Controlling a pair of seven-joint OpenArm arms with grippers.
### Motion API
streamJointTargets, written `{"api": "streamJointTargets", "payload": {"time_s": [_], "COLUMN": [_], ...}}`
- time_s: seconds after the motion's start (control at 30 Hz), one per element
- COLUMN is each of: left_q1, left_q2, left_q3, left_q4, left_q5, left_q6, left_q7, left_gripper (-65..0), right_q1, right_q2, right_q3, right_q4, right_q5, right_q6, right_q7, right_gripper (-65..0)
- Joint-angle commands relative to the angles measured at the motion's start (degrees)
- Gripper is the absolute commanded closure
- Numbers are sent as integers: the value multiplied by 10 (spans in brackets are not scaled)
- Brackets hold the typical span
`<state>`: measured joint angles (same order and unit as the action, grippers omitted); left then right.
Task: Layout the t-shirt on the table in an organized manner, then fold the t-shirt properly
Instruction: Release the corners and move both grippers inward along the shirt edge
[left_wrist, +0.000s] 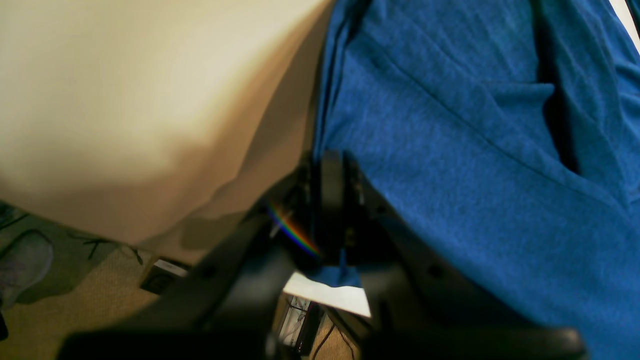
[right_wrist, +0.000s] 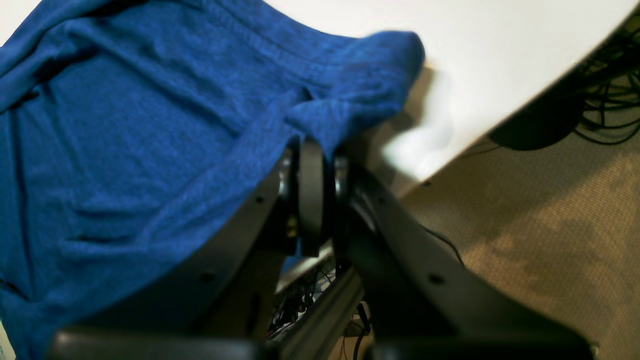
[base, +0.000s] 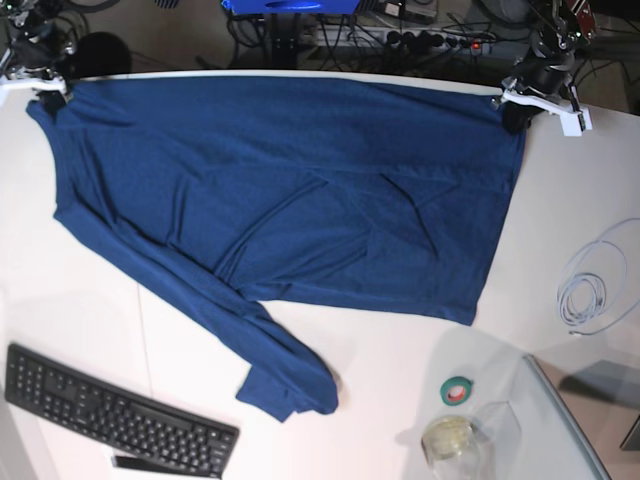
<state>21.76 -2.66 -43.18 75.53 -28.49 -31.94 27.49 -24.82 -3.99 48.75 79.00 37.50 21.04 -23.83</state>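
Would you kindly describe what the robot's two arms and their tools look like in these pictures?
Both tools are built alike: the left tool and the right tool each have matte black, smooth angular fingers with small round screw holes and a rounded black pad between them. In the base view, each wrist carries a white bracket-like piece, the left arm and the right arm, with dark joints and cables above.

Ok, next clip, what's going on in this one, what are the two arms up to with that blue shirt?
Both arms are gripping the t-shirt along the far edge of the table. The left gripper is shut on one far corner and the right gripper is shut on the other, so the cloth is stretched between them. The body lies mostly flat but wrinkled, and one sleeve trails toward the keyboard at the near side. No fold has been made yet.
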Motion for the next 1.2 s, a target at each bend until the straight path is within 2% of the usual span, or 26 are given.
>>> {"api": "streamJointTargets", "payload": {"time_s": [0.0, 0.1, 0.17, 0.23, 0.37, 0.4, 0.43, 0.53, 0.6, 0.67, 0.73, 0.83, 0.9, 0.97, 1.03, 1.13, 1.17], "left_q1": [2, 2, 2, 2, 12, 15, 18, 26, 26, 25, 24, 14, 8, 4, 1, -18, -25], "left_q2": [-5, -4, -4, -4, -3, -3, -3, -3, -4, -6, -6, -7, -7, -7, -13, -14, -12], "left_q3": [-2, -2, -2, -3, -6, -4, -4, -6, -8, -9, -10, -40, -51, -53, -41, 2, 10], "left_q4": [7, 10, 10, 10, 11, 15, 21, 38, 50, 60, 70, 89, 104, 122, 137, 140, 139], "left_q5": [-7, -7, -7, -7, -7, -7, -7, -7, -7, -7, -7, -7, -7, -6, 9, 89, 120], "left_q6": [-5, -5, -5, -4, -3, -3, -3, -3, -3, -3, -3, -3, -3, -3, -3, -3, -3], "left_q7": [-12, -12, -12, -12, -12, -12, -12, -12, -12, -15, -15, -12, -12, -12, -12, -12, -12], "left_gripper": [0, 0, 0, 0, 0, -31, -133, -388, -504, -556, -569, -564, -546, -481, -352, -30, 0], "right_q1": [-4, -4, -4, -4, -5, -5, -5, -5, -5, -4, -1, 20, 42, 78, 107, 129, 135], "right_q2": [4, 4, 4, 4, 3, 3, 3, 3, 4, 8, 10, 48, 81, 118, 150, 172, 175], "right_q3": [3, 3, 3, 3, 3, 3, 4, 4, 4, 4, 3, -27, -69, -134, -194, -263, -280], "right_q4": [10, 10, 10, 18, 40, 46, 51, 68, 83, 99, 114, 121, 111, 92, 75, 54, 45], "right_q5": [8, 8, 8, 8, 8, 8, 8, 7, 5, 4, 3, -29, -96, -184, -268, -367, -394], "right_q6": [5, 5, 5, 5, 5, 5, 5, 5, 5, 4, 3, 4, 5, 5, 5, 5, 5], "right_q7": [11, 4, -13, -15, -17, -16, -16, -14, -14, -14, -14, -17, -14, -14, -11, 45, 63], "right_gripper": [-11, -21, -59, -141, -359, -407, -438, -446, -446, -446, -446, -446, -446, -446, -446, -446, -446]}}
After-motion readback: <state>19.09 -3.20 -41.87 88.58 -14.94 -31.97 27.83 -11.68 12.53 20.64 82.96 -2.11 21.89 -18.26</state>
